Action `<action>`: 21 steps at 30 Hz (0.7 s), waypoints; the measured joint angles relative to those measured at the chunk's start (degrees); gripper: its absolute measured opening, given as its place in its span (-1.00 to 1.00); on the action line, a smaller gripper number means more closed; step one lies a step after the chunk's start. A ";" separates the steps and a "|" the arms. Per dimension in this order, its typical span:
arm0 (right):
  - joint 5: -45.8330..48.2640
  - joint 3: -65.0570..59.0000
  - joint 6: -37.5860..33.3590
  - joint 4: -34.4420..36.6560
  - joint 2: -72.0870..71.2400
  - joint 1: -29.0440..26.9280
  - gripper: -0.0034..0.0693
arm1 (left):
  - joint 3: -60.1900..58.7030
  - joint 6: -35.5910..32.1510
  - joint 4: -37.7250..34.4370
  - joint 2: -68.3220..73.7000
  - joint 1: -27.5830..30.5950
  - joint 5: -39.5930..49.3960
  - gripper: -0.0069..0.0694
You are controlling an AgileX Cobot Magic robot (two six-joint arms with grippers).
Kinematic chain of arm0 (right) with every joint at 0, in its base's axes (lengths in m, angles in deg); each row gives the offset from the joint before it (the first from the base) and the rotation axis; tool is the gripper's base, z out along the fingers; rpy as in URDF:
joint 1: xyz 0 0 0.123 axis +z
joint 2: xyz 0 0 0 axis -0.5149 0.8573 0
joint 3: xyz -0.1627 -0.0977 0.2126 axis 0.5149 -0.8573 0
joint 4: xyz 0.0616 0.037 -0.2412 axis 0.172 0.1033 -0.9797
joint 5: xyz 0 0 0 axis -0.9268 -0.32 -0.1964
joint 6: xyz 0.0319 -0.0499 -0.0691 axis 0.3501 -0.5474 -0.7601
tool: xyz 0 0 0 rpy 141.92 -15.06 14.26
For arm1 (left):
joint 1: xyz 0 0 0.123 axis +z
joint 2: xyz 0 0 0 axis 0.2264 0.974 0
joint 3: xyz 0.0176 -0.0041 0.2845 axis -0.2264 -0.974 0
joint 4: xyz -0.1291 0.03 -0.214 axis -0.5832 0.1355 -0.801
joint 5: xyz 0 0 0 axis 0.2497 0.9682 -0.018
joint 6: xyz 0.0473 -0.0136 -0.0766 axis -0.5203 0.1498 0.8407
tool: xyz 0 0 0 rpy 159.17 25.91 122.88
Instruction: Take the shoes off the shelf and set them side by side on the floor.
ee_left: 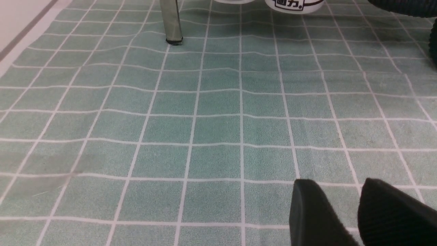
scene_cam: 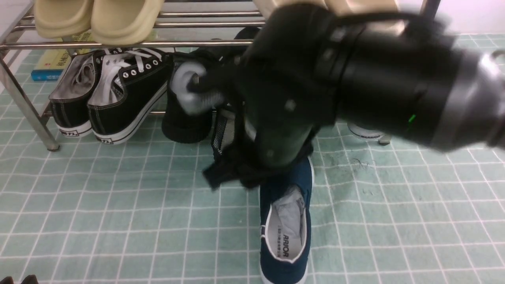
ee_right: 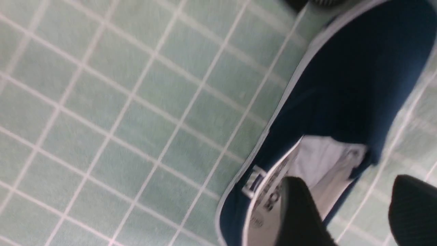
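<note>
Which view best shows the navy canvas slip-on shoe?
The front view: navy canvas slip-on shoe shows its heel and insole, though the arm hides its toe. Right wrist view is closer but cuts the heel; left wrist view lacks it.

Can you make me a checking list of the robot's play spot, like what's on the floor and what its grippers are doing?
Surface: green floor with white grid lines, slightly wrinkled
Job's things: one navy slip-on on the floor; a white WARRIOR sole by the shelf's right leg
Clutter: dark specks on the floor
Grippers: right gripper open above the navy slip-on; left gripper holds nothing
Cables: black cable along the right arm
Surroundings: cream slides on the shelf's upper tier, black laced sneakers below
</note>
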 joint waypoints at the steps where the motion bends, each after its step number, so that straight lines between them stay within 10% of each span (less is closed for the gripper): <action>1: 0.06 1.06 -1.92 0.35 -0.41 -1.24 -0.01 | 0.00 0.00 0.00 0.00 0.00 0.00 -0.19; 8: 1.04 2.58 -8.30 3.38 -1.05 -14.84 -0.93 | 0.00 0.00 0.00 0.00 0.00 0.00 -0.19; 16: 1.31 2.58 -13.18 4.48 0.76 -24.51 -0.85 | 0.00 0.00 0.00 0.00 0.00 0.00 -0.19; 21: -1.00 2.58 -13.60 4.42 3.67 -28.61 -0.45 | 0.00 0.00 0.00 0.00 0.00 0.00 -0.19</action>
